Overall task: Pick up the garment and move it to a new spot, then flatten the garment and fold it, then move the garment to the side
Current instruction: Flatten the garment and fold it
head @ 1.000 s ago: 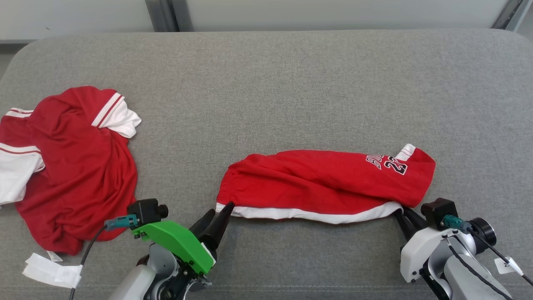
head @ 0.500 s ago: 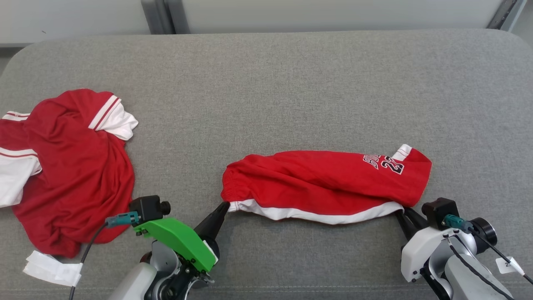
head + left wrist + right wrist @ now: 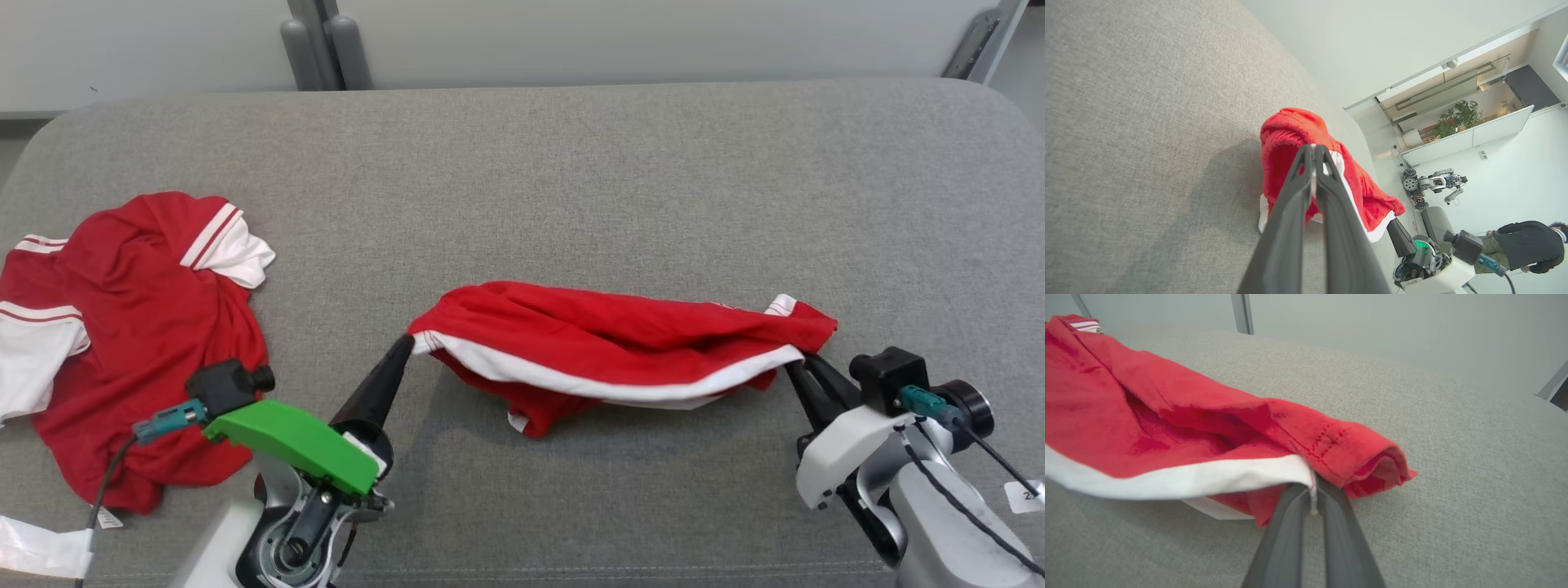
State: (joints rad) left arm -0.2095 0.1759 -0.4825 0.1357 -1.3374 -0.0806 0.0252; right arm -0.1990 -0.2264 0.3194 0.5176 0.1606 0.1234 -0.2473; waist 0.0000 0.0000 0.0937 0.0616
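Observation:
The garment (image 3: 620, 339) is a pair of red shorts with a white side stripe, stretched left to right and lifted off the grey cushion between both arms. My left gripper (image 3: 404, 343) is shut on its left white-edged corner, and its fingertips (image 3: 1312, 152) pinch the cloth (image 3: 1290, 126) in the left wrist view. At the right end, my right gripper (image 3: 793, 366) is shut on the other corner. In the right wrist view its fingers (image 3: 1290, 506) clamp the white hem of the shorts (image 3: 1167, 416). The middle of the cloth sags toward the cushion.
A second red and white garment (image 3: 139, 327) lies crumpled at the cushion's left end, with a white label (image 3: 41, 549) near the front edge. The grey cushion (image 3: 571, 180) stretches bare behind the shorts. A person (image 3: 1523, 245) and another robot (image 3: 1431, 183) are in the room's background.
My left gripper shut on the shorts' left corner. Both grippers then lifted the shorts off the cushion, so the cloth now hangs between them. The head camera has shifted a little.

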